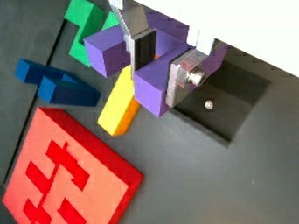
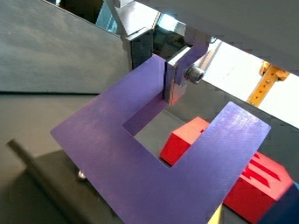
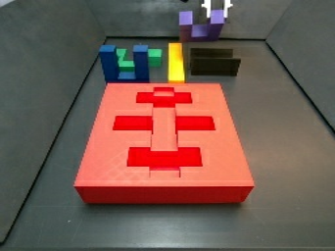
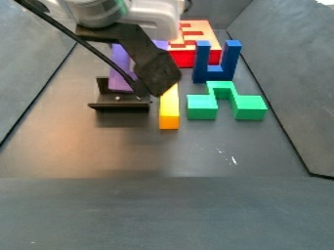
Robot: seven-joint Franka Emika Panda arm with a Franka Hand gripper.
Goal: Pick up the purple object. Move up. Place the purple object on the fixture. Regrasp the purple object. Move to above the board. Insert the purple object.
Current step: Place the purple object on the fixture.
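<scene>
The purple object (image 1: 158, 79), clamped in the end effector (image 1: 163, 66), hangs above the fixture (image 3: 214, 62), beside the yellow block (image 1: 119, 105).

Dark grey surface (image 3: 285, 147) boxed in by plain walls.
In a side view a paler grey far wall (image 3: 92, 18) rises behind the matte surface, and dark panels close it in on the left (image 4: 29, 68) and right (image 4: 298, 59). The near part of the surface carries a soft sheen from overhead light. In a wrist view a bright white area lies beyond the enclosure, crossed by what may be a yellow frame strut (image 2: 270, 85).
</scene>
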